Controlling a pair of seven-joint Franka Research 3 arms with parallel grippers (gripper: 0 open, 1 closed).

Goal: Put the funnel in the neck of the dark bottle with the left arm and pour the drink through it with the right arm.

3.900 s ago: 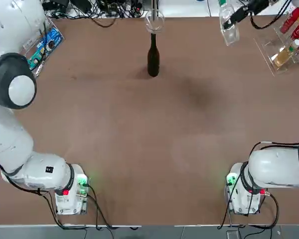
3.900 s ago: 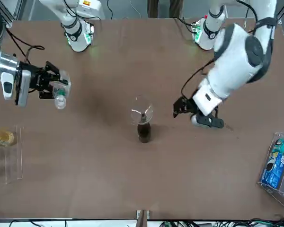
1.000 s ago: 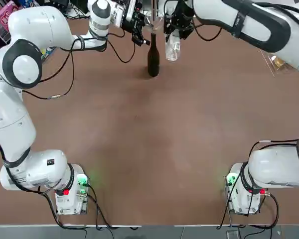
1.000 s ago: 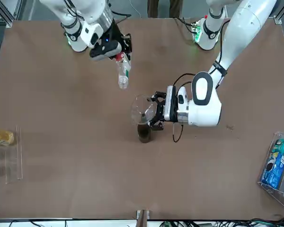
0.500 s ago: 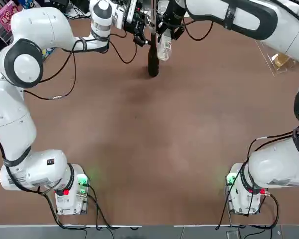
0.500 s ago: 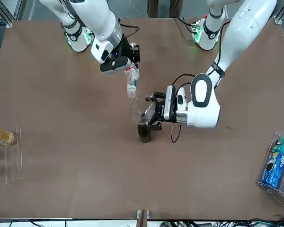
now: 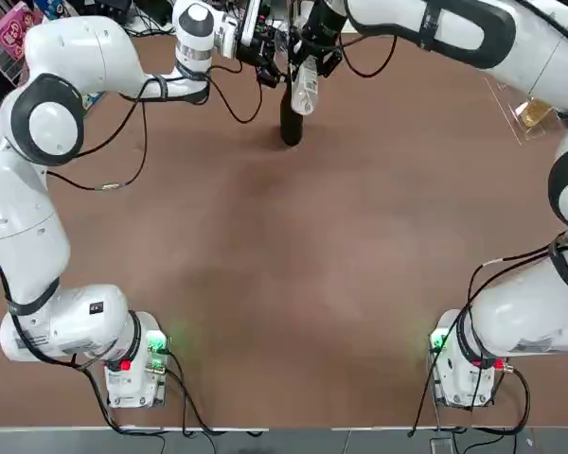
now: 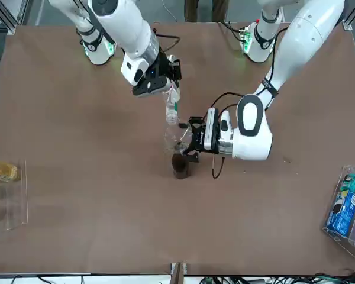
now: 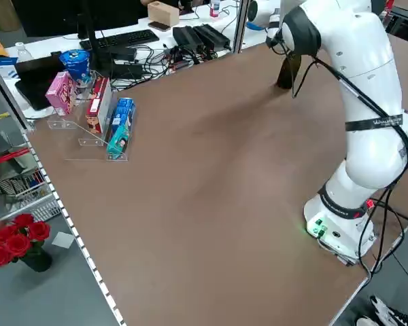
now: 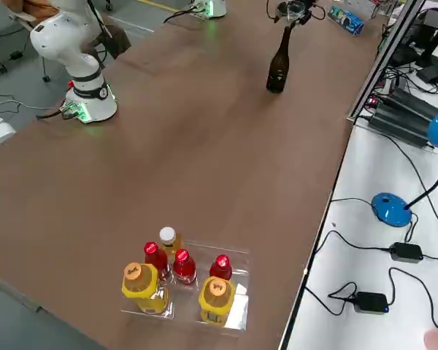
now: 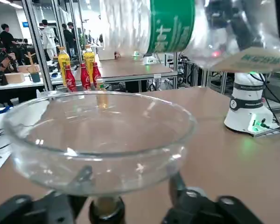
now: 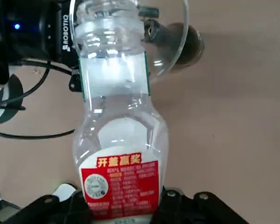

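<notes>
Top view: at the far edge of the bench, the left hand is at the neck of the dark bottle, coming in from the left. The right hand comes from the other side, holding the clear bottle just beside the dark one.

Front view: the funnel sits over the dark bottle's neck, its clear bowl beside the left hand. The clear bottle slants down from the right hand, its neck end at the bowl. A tray with a yellowish bottle lies well apart, near the bench's side.

Left side view: the dark bottle's lower part shows behind the left arm. Snack boxes stand in another tray.

Right side view: the dark bottle stands upright under the funnel. Red-capped bottles and yellow-capped ones share the tray near this camera.

Left wrist view: the left hand's fingers are spread, one on each side of the funnel's stem, below the bowl. The clear bottle lies nearly level above the rim, its green label showing.

Right wrist view: the right hand pinches the clear bottle by its red-labelled end; its neck overlaps the funnel's rim from here.
</notes>
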